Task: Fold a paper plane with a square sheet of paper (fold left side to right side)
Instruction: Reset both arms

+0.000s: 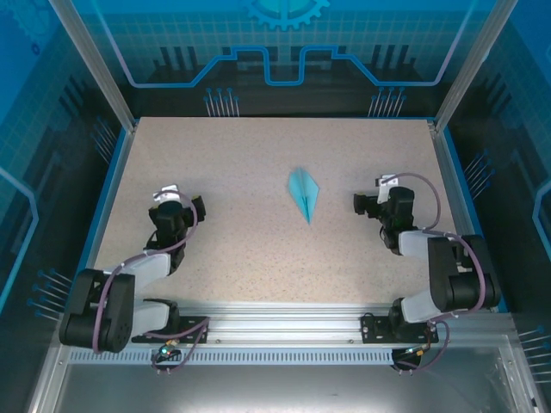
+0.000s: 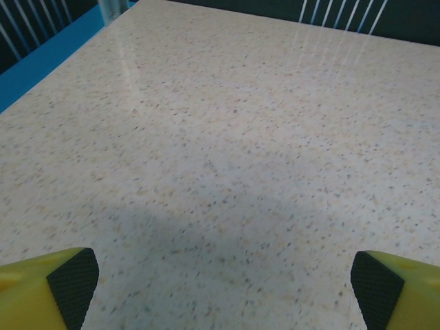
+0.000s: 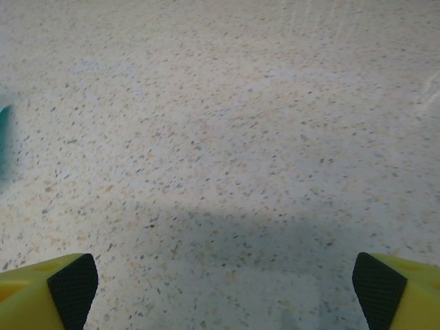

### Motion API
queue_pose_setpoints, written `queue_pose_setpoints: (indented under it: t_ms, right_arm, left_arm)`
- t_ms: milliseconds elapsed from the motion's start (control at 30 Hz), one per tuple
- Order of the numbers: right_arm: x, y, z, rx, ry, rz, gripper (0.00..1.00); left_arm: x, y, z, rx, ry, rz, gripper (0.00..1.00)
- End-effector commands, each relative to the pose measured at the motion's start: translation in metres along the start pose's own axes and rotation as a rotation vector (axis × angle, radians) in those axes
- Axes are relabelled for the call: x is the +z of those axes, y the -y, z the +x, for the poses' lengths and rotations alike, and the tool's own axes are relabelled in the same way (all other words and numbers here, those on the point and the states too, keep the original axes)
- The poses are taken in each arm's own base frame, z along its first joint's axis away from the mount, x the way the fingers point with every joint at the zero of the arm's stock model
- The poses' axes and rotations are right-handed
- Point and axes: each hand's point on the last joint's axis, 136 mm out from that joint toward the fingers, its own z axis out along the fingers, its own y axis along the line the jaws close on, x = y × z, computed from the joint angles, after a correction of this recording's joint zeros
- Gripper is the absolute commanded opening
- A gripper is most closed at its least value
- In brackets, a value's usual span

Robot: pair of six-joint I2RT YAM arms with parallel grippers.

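The square sheet of paper lies folded into a slim light-blue paper plane (image 1: 303, 194) on the speckled table (image 1: 258, 155), its point toward the near edge. A teal sliver of the paper plane (image 3: 3, 137) shows at the left edge of the right wrist view. My left gripper (image 1: 179, 205) hovers well clear of the table, well left of the plane. It is open, and bare tabletop lies between its yellow fingers (image 2: 72, 282). My right gripper (image 1: 379, 200) sits to the plane's right, apart from it. It is open too, holding nothing, in the right wrist view (image 3: 223, 285).
Blue rails and metal posts (image 1: 95, 64) frame the table on the left, right and far sides. The arms' bases stand on a metal rail (image 1: 275, 331) along the near edge. Bare tabletop stretches in front of both grippers.
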Motion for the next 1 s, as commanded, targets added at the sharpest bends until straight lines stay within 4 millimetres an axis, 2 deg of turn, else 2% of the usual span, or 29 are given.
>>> queue_pose_setpoints:
  t_ms: [0, 167, 200, 300, 500, 667, 967]
  right_arm:
    - [-0.001, -0.01, -0.02, -0.046, 0.108, -0.043, 1.0]
    - [-0.001, -0.011, -0.02, -0.045, 0.107, -0.048, 1.0]
    - [-0.001, -0.01, -0.02, -0.045, 0.106, -0.048, 0.99]
    - [-0.001, -0.01, -0.02, -0.045, 0.105, -0.044, 1.0]
    - [0.0, -0.012, -0.02, -0.063, 0.101, -0.029, 1.0]
    - [0.0, -0.014, -0.02, -0.071, 0.1, -0.03, 0.99]
    - [0.0, -0.014, -0.02, -0.072, 0.098, -0.031, 0.99]
  left_arm:
    - [0.006, 0.018, -0.024, 0.006, 0.097, 0.13, 0.98]
    - [0.027, 0.021, -0.006, -0.007, 0.087, 0.188, 0.99]
    - [0.03, 0.027, -0.005, 0.01, 0.074, 0.222, 0.99]
    - [0.036, 0.031, -0.003, 0.026, 0.012, 0.22, 0.99]
    - [0.037, 0.033, -0.003, 0.041, 0.012, 0.211, 0.99]
    - [0.038, 0.047, -0.001, 0.095, -0.01, 0.256, 0.99]
    - [0.037, 0.047, -0.001, 0.096, -0.012, 0.259, 0.98]
